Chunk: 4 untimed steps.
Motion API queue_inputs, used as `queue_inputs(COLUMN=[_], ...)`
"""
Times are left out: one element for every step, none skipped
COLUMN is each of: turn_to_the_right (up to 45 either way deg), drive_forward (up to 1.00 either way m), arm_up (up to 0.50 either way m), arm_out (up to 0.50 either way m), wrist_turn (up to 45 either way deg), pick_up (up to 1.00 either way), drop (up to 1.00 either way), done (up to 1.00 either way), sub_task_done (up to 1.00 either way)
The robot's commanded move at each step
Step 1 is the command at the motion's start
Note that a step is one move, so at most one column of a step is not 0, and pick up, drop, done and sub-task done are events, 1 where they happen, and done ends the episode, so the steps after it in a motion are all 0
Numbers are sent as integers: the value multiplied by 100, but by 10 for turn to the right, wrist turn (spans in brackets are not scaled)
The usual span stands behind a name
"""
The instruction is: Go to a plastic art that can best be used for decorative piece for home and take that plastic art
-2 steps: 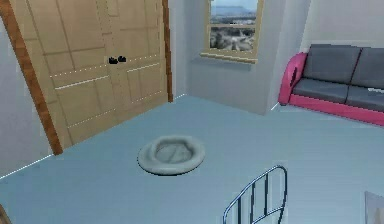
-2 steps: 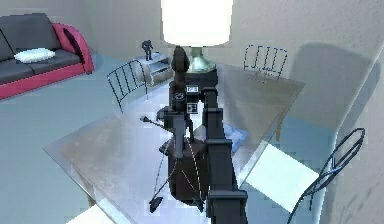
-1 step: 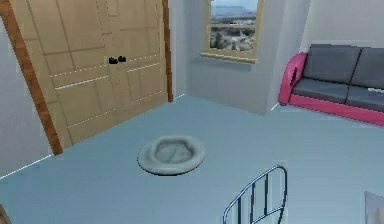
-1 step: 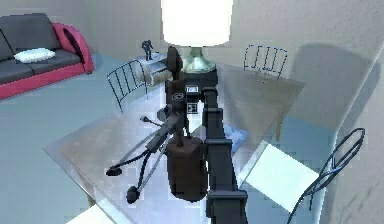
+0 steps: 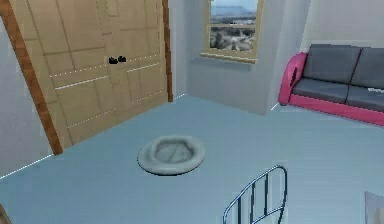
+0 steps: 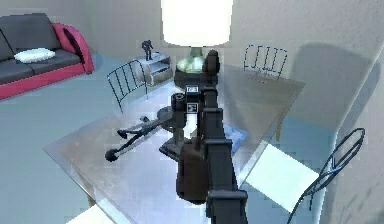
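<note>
The gripper [image 6: 113, 151] is seen over bare tabletop [image 6: 95, 150] near its left corner. Nothing is held, and the fingers' set cannot be told. A small dark figure [image 6: 149, 46], probably the plastic art, is stood on a side table [image 6: 158, 68] beyond the tabletop's far edge. It is judged light, stiff and slick, best taken around its middle. It is given by the arm side view, while 1 door [image 5: 100, 60] and 1 round floor cushion [image 5: 171, 154] are given by the forward view.

lamp [image 6: 197, 25] on table [image 6: 262, 100], chairs [image 6: 128, 80] around

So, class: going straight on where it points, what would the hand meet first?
Likely nothing: the hand points over the bare glass table toward the arm side view's lower left. Its height is unclear; it might graze the glass.
</note>
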Motion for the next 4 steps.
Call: queue_inputs(turn_to_the_right=[0,0,0,0], drive_forward=[0,0,0,0], arm_up=[0,0,0,-30], arm_out=[0,2,0,0], wrist_turn=[450,0,360,0], pick_up=[0,0,0,0], drop=[0,0,0,0], done=[0,0,0,0], sub_task_done=[0,0,0,0])
